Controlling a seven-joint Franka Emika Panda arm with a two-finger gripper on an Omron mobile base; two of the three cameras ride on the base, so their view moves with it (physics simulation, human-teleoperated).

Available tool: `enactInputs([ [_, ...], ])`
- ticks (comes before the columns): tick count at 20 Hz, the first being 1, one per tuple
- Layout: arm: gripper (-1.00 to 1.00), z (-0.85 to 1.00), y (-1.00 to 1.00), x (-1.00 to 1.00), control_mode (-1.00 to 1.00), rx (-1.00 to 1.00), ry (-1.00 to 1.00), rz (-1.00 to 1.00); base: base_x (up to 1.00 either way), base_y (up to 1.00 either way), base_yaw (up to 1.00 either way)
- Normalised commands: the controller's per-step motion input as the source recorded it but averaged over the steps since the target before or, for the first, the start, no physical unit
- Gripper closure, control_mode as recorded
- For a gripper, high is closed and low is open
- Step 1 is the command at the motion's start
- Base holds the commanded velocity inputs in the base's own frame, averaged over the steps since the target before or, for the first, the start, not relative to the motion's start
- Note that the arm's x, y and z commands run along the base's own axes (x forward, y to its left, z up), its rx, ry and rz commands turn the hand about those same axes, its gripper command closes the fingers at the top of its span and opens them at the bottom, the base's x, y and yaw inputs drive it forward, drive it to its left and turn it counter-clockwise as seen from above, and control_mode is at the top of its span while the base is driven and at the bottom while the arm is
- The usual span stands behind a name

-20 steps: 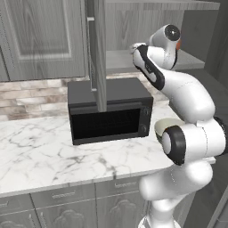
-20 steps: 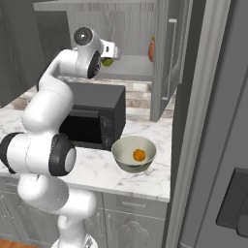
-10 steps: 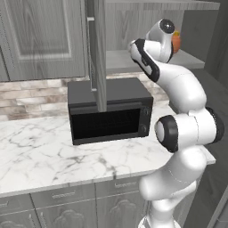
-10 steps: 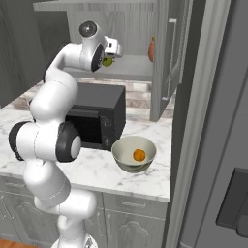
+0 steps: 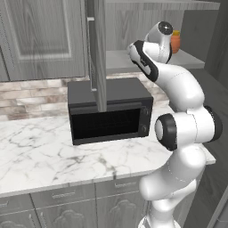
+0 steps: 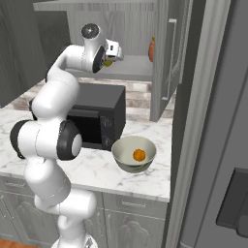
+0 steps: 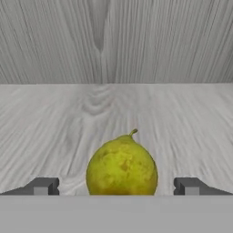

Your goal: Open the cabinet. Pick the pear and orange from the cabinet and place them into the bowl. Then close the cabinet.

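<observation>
Yellow-green pear sits between the spread claw tips; orange in bowl.

My left base view looks forward and down from behind my arm at the microwave and the cabinet; my right base view shares both from the other side. My hand view sits close along the inner shelf.

pear on cabinet shelf, orange in bowl
</observation>
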Motion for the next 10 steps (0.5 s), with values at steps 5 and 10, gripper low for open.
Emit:
enactInputs([
  [5, -1.0, -0.13, 0.0, 0.14, -1.0, 0.0, 0.0, 0.0, 0.0, 0.0, 0.0],
  [10, -1.0, -0.01, 0.0, 0.29, -1.0, 0.0, 0.0, 0.0, 0.0, 0.0, 0.0],
])
